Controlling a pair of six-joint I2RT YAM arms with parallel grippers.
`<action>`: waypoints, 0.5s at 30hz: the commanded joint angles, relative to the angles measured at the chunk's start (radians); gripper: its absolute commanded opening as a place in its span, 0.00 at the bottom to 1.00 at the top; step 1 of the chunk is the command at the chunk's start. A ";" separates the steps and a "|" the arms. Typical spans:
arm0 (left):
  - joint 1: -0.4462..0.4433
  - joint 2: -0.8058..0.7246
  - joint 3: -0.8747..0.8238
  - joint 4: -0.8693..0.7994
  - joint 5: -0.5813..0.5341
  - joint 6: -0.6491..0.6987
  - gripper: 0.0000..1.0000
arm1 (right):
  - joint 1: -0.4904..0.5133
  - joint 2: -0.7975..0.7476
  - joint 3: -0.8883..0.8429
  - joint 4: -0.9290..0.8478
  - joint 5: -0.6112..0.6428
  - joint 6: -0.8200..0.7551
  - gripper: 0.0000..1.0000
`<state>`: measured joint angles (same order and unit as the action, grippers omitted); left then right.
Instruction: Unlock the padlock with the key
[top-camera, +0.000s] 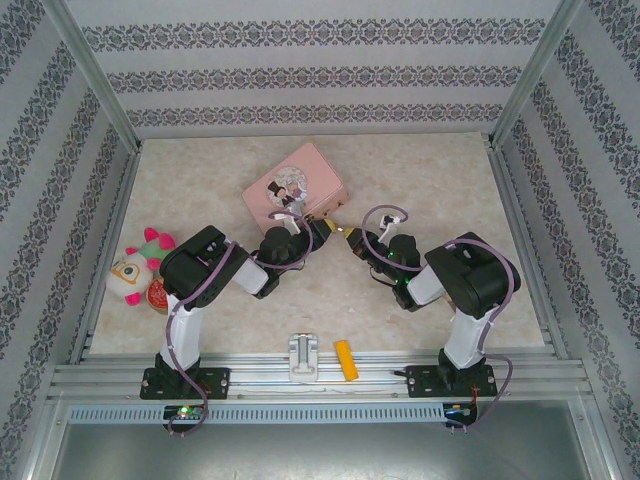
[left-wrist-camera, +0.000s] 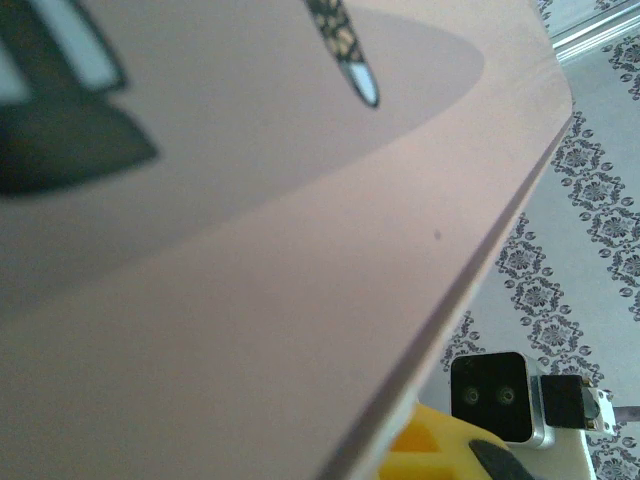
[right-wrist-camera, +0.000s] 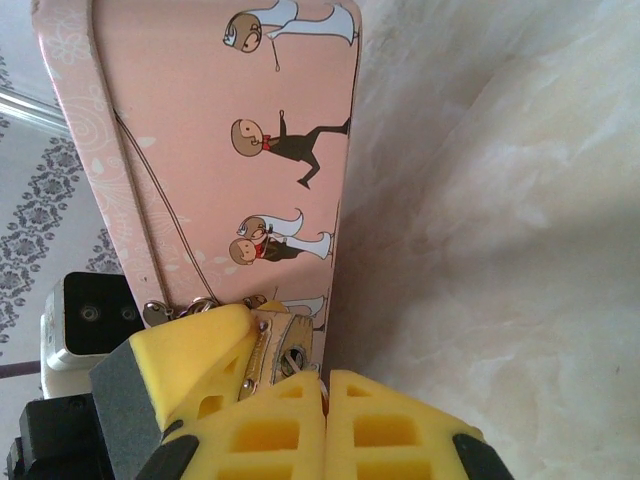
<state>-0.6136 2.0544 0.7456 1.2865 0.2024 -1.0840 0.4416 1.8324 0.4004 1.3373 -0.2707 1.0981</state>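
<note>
Right gripper (right-wrist-camera: 325, 392), pinched shut, noses at the padlock (right-wrist-camera: 280, 345) keyhole; left gripper's (top-camera: 325, 229) grip is unclear. Next, probably a steady twist.

A robotics lab cell — aluminium rails (top-camera: 250, 372) frame a marble-look tabletop (top-camera: 440, 190), wallpapered panels (top-camera: 300, 75) (floral stripes) enclose it, 2 arms (top-camera: 200, 275) bolted on.

A flat pink rectangular tin (top-camera: 297, 185) with cartoon bride-and-groom figures lies upper centre on the beige marbled bench (top-camera: 430, 180); a white plush toy (top-camera: 135, 268) with pink and green tufts sits at the left edge, a small round red thing (top-camera: 158, 296) just beside it; a white metal bracket (top-camera: 302, 357) and a yellow-orange oblong block (top-camera: 345, 360) lie side by side at lower centre; striped patterned wallpaper (top-camera: 300, 70) lines the walls.
</note>
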 joint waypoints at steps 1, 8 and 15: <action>-0.015 0.091 -0.025 -0.142 0.126 -0.309 0.00 | 0.014 0.021 0.026 0.048 -0.015 0.010 0.00; -0.015 0.092 -0.027 -0.139 0.124 -0.311 0.00 | 0.017 0.015 0.028 0.048 -0.024 0.011 0.00; -0.015 0.091 -0.028 -0.136 0.136 -0.313 0.00 | 0.000 0.013 0.036 0.048 -0.075 0.031 0.00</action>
<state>-0.6136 2.0579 0.7456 1.2968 0.1989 -1.0863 0.4450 1.8420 0.4107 1.3369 -0.2790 1.1095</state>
